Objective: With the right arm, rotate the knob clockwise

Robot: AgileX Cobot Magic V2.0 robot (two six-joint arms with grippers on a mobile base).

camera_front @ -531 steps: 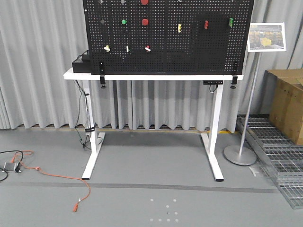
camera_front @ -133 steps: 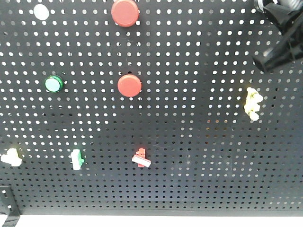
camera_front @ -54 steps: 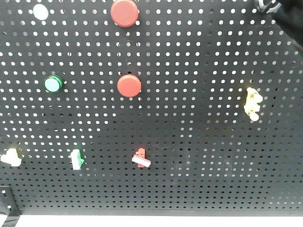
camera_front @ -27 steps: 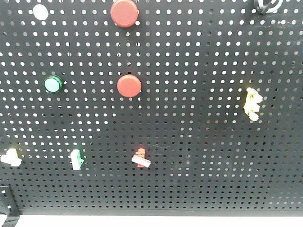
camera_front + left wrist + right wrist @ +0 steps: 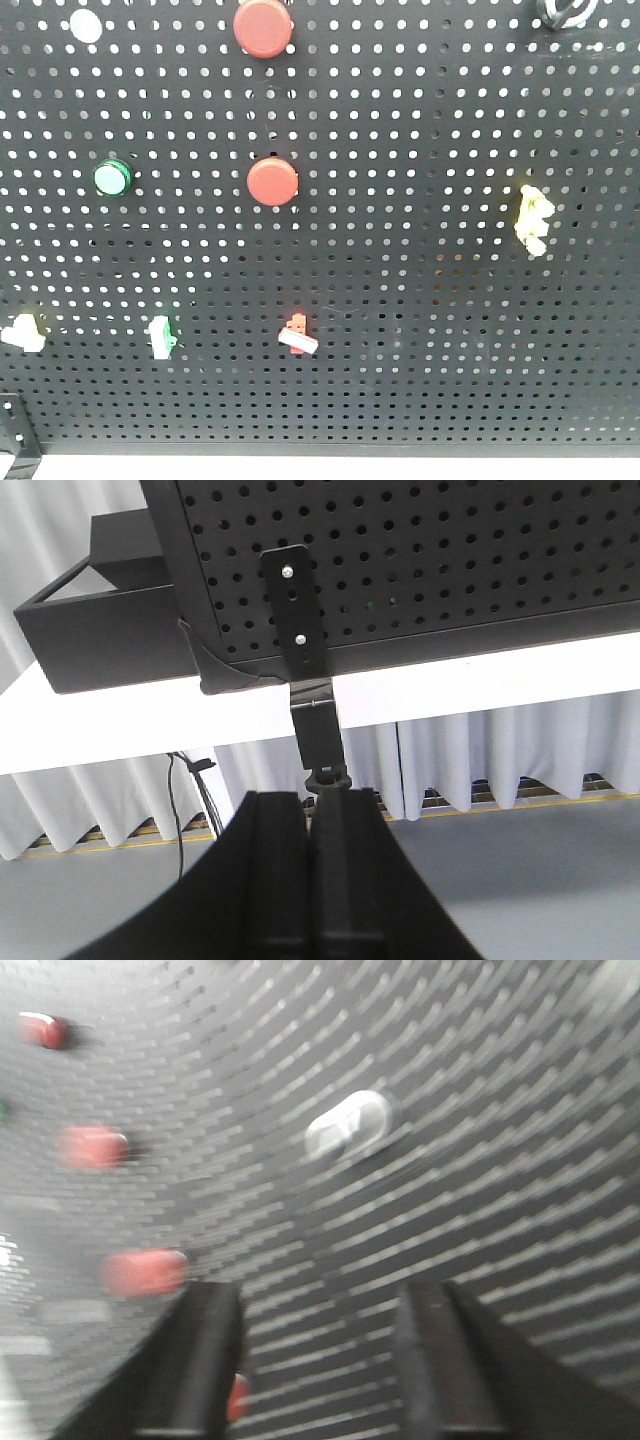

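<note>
Knob top-right of pegboard, lamp left.

White tabletop, with a black board full of holes standing up on it. Black box sitting on top too, just beside the board, near the tabletop's end.

Curtained test lab: black pegboard of push-buttons on white desk.

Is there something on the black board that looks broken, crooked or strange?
Nothing on the pegboard looks broken. The knob is cut off by the front view's top edge. The small red and white switch sits tilted. The right wrist view is blurred.
</note>
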